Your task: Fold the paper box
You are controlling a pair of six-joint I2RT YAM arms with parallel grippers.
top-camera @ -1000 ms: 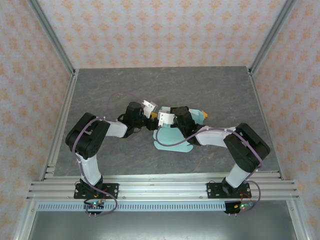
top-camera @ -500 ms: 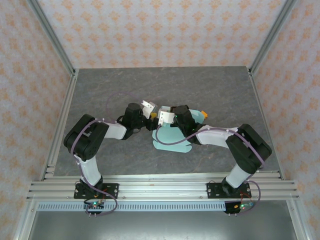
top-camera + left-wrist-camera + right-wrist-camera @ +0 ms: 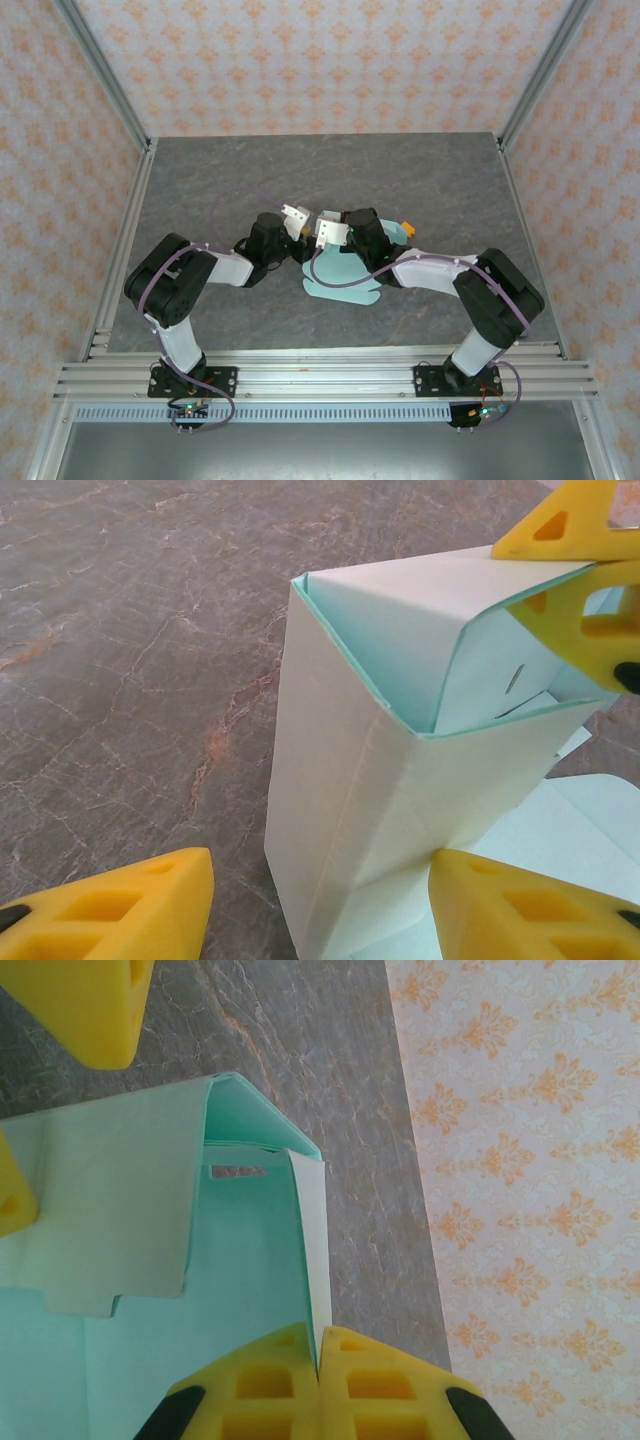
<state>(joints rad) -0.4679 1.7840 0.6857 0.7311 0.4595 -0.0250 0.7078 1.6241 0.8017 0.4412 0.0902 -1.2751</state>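
The paper box (image 3: 350, 780) is pale mint card, partly folded, with one corner standing upright on the grey table. Its flat remainder (image 3: 345, 282) lies in the middle of the table. My left gripper (image 3: 322, 870) is open and straddles that upright corner. Its right finger (image 3: 530, 910) touches the card, while its left finger (image 3: 110, 910) stands clear of it. My right gripper (image 3: 318, 1352) is shut on the thin edge of a raised wall of the paper box (image 3: 250, 1260). In the top view the left gripper (image 3: 300, 225) and the right gripper (image 3: 325, 233) meet over the box.
The grey marbled table (image 3: 200, 190) is fenced by aluminium rails (image 3: 128, 230) at the sides and front. Patterned walls (image 3: 520, 1160) stand close behind the table's edge. Both arms' elbows (image 3: 175, 270) lie low on either side of the box.
My left gripper's jaws have narrowed a little around the box's corner. My right gripper, still pinching the wall, has hardly moved.
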